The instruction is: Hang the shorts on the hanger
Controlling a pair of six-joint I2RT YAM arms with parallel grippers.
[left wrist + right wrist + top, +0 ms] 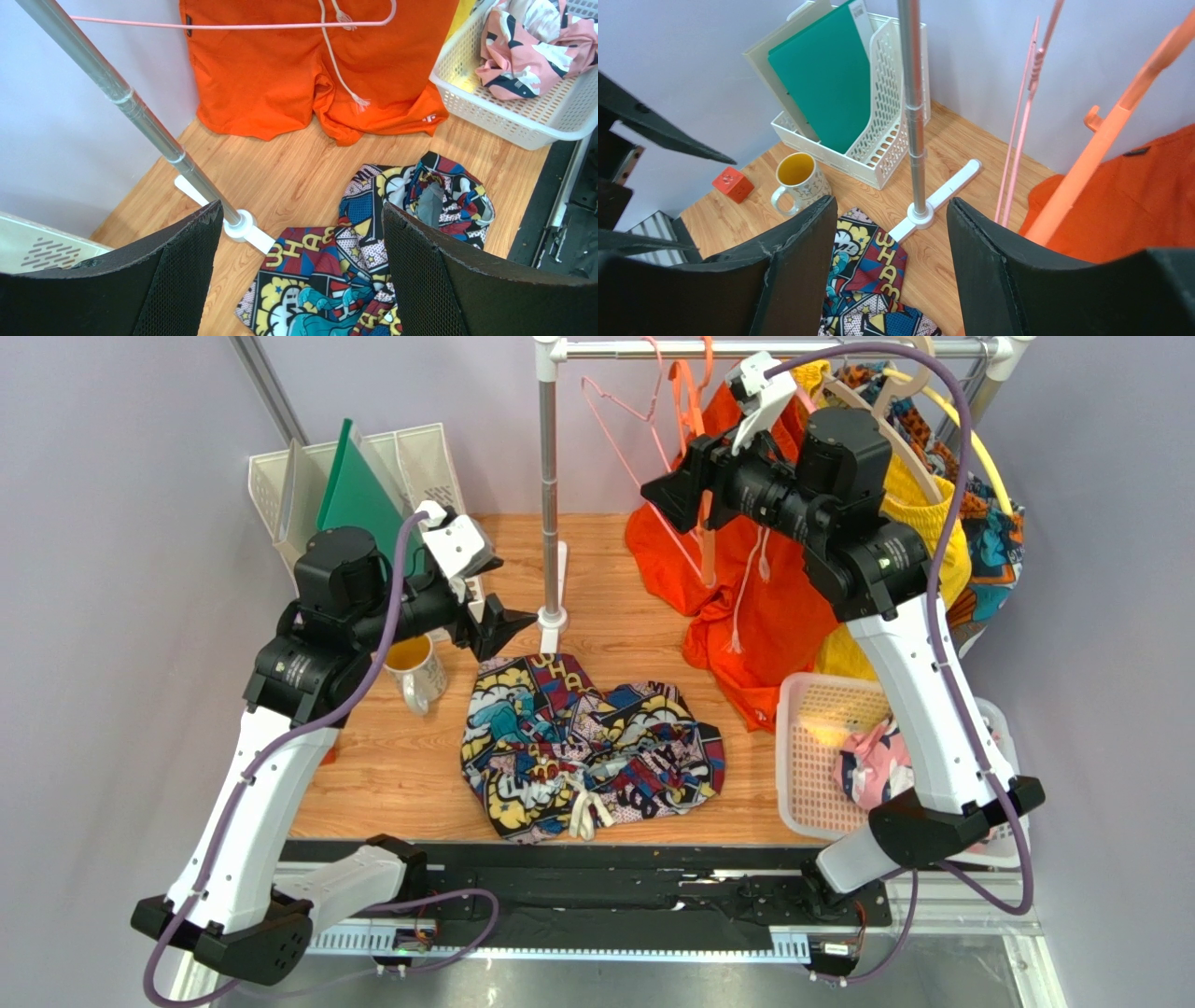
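Wooden tabletop point(379, 770) between pale walls, with bare wood left of and behind the shorts point(589, 742). They lie crumpled near the front edge, long axis running left to right, drawstring toward the arms, a white basket point(793, 756) just to their right. The pale pink hanger point(246, 26) hangs from the rear rail point(772, 347), before orange shorts point(730, 602). Left gripper point(502, 623) and right gripper point(662, 493) hover above, jaws apart, holding nothing.

The shorts point(330, 280) run off the bottom edge. The hanger point(1032, 66) has its top cut off at the upper edge.
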